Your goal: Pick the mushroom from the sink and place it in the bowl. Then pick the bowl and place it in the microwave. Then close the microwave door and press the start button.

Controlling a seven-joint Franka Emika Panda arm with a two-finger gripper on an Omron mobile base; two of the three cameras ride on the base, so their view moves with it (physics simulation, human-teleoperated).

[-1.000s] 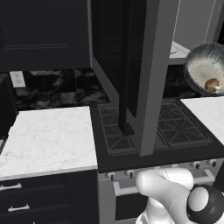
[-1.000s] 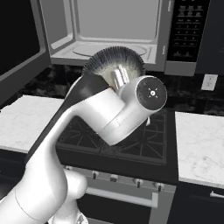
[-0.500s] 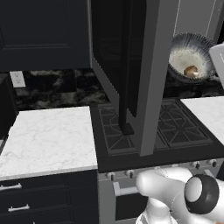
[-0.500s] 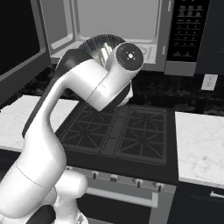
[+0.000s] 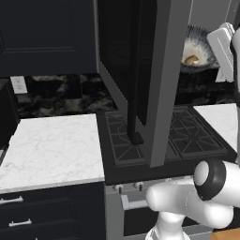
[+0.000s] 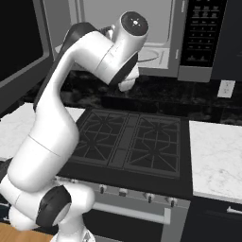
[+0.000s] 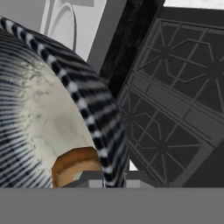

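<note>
We clamp our gripper (image 7: 107,178) tight on the striped rim of the round speckled bowl (image 7: 48,118); a tan mushroom (image 7: 74,165) sits lower left.

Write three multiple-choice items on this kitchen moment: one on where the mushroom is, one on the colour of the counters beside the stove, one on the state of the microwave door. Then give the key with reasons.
1. Where is the mushroom?
A. on the stove
B. inside the bowl
C. on the counter

2. What colour are the counters beside the stove?
A. white marble
B. red
C. plain black

3. How is the microwave door?
A. shut
B. taken off
C. swung open

Key:
1 B: the mushroom lies on the creamy inside of the bowl.
2 A: the counter left of the stove is white with grey veins.
3 C: the microwave door stands out over the stove, and the microwave shows its pale cavity.
</note>
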